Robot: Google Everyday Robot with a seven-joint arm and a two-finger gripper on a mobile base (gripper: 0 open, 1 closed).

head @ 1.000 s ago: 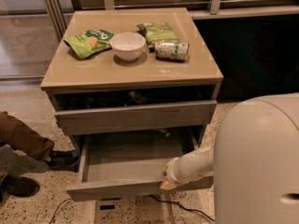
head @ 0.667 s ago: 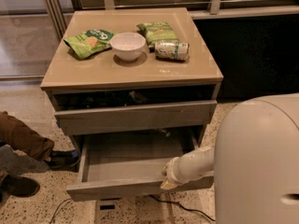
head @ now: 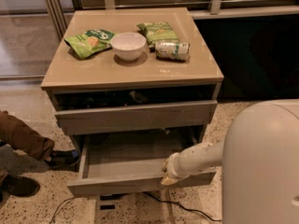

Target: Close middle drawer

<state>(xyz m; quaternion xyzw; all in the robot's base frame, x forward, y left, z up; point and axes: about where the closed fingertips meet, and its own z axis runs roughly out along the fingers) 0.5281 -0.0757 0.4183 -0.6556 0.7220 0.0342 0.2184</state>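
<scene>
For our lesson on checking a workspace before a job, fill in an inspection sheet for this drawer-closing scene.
Surface: tan cabinet top, items on its back half.
Job's things: middle drawer pulled far out, bottom bare.
Clutter: left snack bag, white bowl, right snack bag, can on its side.
Grippers: hand at the right of the drawer's front panel.
Cables: black cable on the floor below the drawer.
Surroundings: person's leg and shoe at left; speckled floor.

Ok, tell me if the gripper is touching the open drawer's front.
Yes. In the camera view the gripper overlaps the top edge of the drawer front; no gap shows.
</scene>
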